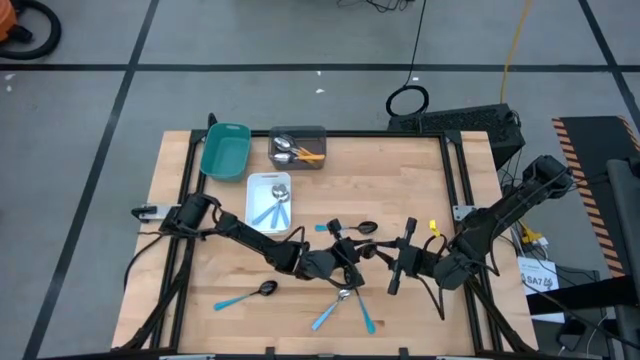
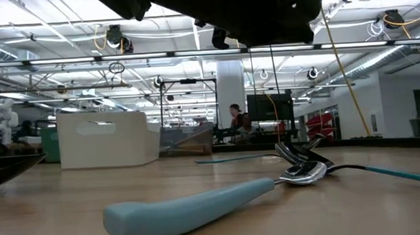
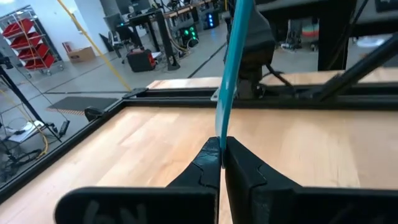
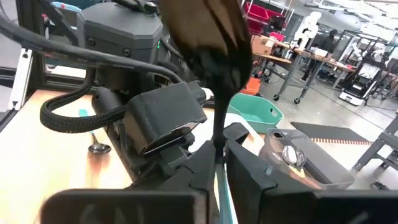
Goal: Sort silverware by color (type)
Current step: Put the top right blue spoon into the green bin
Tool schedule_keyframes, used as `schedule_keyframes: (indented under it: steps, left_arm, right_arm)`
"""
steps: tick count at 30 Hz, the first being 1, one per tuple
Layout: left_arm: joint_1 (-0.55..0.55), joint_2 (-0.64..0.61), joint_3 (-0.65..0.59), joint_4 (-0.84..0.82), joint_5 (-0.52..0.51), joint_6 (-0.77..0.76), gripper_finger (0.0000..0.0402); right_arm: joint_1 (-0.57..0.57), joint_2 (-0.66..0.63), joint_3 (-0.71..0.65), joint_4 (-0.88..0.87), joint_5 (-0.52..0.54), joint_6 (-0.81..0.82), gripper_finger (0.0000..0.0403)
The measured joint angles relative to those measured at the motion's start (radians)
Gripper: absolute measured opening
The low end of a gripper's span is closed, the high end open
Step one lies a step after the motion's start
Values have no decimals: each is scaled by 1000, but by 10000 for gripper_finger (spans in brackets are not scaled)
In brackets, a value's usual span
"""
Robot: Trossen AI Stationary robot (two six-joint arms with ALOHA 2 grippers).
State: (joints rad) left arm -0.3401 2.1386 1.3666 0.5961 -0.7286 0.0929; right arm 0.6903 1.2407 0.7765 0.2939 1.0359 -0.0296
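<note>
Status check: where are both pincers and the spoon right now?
Left pincer shut on the blue handle of a spoon, mid-table. Right pincer grips the same spoon at its black bowl. Loose spoons lie just below them.

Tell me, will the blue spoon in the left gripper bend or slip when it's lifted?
Probably stiff: the spoon stands straight up from the shut left gripper without drooping. It looks light, since a pinch at one end holds it. The thin, smooth handle might slip or swivel.
</note>
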Motion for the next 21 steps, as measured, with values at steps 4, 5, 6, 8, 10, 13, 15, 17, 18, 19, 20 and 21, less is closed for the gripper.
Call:
schedule_keyframes:
  steps: [4,5,6,8,10,13,15,17,18,19,20,21]
  left_arm:
    - [4,-25,0,-88,22,-17,4]
    - [5,-39,0,-132,32,-22,4]
    - [6,-45,0,-164,50,-32,4]
    - [9,-61,0,-215,85,-58,4]
    - [11,-82,0,-279,128,-82,4]
    - [18,-105,0,-359,173,-120,3]
    - [18,-114,0,-403,187,-132,3]
    - [18,-114,0,-425,189,-141,3]
    - [18,-116,0,-437,190,-140,3]
    - [18,-116,0,-444,192,-141,3]
    - [18,-116,0,-447,195,-146,3]
    - [18,-117,0,-448,198,-147,3]
  right_arm:
    - [0,0,0,-7,0,2,60]
    - [0,0,0,-12,-3,1,65]
    - [0,-1,0,-15,-17,-5,70]
    - [0,-8,0,-21,-43,-6,78]
    - [0,-10,0,-22,-46,-6,82]
    - [4,-16,0,-37,-47,-10,83]
    - [5,-17,0,-38,-46,-9,81]
    - [5,-21,0,-47,-50,-9,72]
    - [6,-21,0,-47,-60,-8,66]
    - [5,-21,0,-45,-72,-8,57]
    - [5,-22,0,-44,-82,-8,48]
    - [5,-23,0,-42,-99,-5,38]
